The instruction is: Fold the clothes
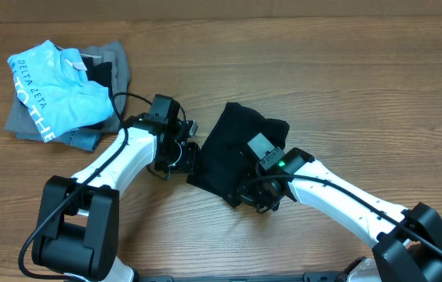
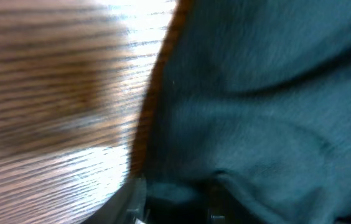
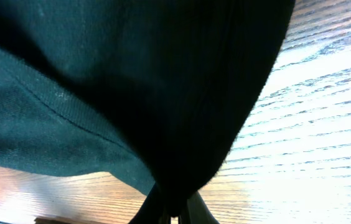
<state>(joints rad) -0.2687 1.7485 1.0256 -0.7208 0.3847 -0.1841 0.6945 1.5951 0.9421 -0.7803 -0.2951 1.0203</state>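
The black garment lies roughly folded at the middle of the table, judged soft, light and limp (apt to sag, so best taken at hem or corners); the right gripper is clenched on its near edge, while the left gripper sits at its left edge, its jaws partly open.

Clothes: plain black soft garment, folded into rough rectangle at middle of table; stitched hem showing, lower edge gathered into tight fold.
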